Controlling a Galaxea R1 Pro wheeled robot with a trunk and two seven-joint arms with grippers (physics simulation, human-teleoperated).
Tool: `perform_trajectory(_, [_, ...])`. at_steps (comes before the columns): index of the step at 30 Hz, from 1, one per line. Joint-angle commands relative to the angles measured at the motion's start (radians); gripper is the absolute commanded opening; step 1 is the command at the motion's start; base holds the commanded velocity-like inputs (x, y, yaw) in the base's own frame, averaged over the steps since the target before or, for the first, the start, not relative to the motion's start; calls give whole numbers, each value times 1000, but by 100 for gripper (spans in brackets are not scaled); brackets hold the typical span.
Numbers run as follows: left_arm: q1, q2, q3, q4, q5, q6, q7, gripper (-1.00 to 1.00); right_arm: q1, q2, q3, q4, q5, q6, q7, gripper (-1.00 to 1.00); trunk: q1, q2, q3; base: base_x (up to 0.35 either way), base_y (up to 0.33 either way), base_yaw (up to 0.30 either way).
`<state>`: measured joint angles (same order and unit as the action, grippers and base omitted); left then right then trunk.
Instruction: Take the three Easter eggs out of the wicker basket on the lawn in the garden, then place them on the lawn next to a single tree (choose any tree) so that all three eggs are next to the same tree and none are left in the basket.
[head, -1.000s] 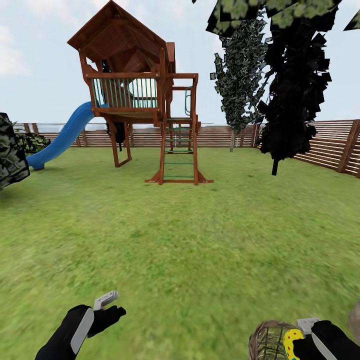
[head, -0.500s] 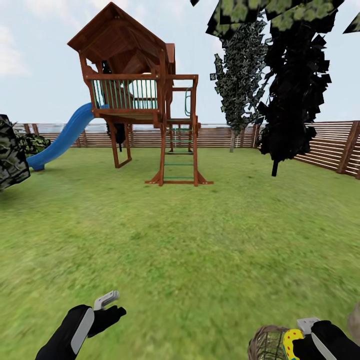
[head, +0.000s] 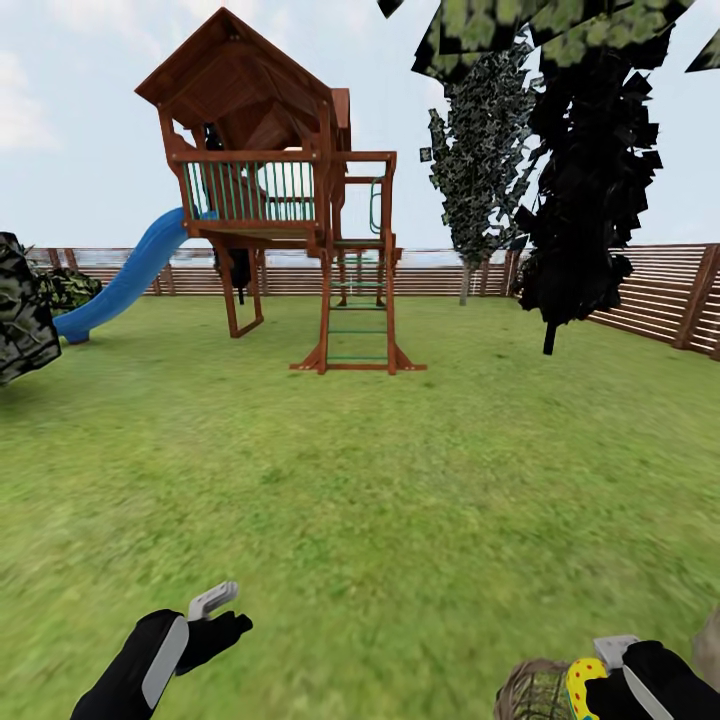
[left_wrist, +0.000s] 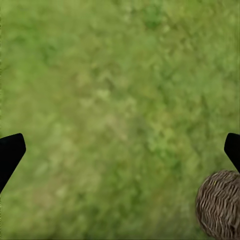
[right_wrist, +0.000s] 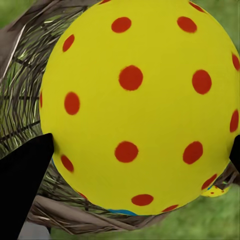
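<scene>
- Left gripper (head: 222, 612): hovers over bare lawn (head: 380, 500) at the lower left of the head view; fingers spread wide apart and holding nothing, as the left wrist view confirms.
- Playhouse (head: 270, 190) with blue slide (head: 125, 275): stands far back, before the fence (head: 660, 290).
- Black-leaved tree (head: 585, 170): far right, near the fence.
- Wicker basket (head: 535, 692): on the grass at the lower right edge, just beside the right gripper.
- Right gripper (right_wrist: 137, 157): fingers pinch a yellow, red-dotted Easter egg (right_wrist: 137, 105) directly above the basket's rim; a second egg (right_wrist: 216, 191) peeks out beneath.
</scene>
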<state>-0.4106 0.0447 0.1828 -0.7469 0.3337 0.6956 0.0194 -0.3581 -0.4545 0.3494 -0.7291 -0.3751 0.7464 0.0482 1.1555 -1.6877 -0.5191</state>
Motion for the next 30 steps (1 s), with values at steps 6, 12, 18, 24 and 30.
perform_trajectory(6, [0,1,-3,-1,5,5,2,100,-1,-1,3,-1,5,4,6,-100,-23,42,18,0,0,0])
perform_trajectory(12, [0,0,-3,-2,6,5,2,100,-1,-1,3,-1,5,4,6,-100,-46,84,37,0,0,0])
perform_trajectory(18, [0,1,-3,-2,6,5,2,100,-1,-1,3,-1,5,4,6,-100,-69,126,55,0,0,0])
perform_trajectory(24, [0,0,-4,-2,6,5,2,100,-1,-1,3,-1,5,4,6,-100,-92,168,74,-66,0,0])
perform_trajectory(30, [-1,0,-4,-2,7,4,2,100,-1,-1,3,-1,5,4,5,-100,-115,210,93,-182,0,0])
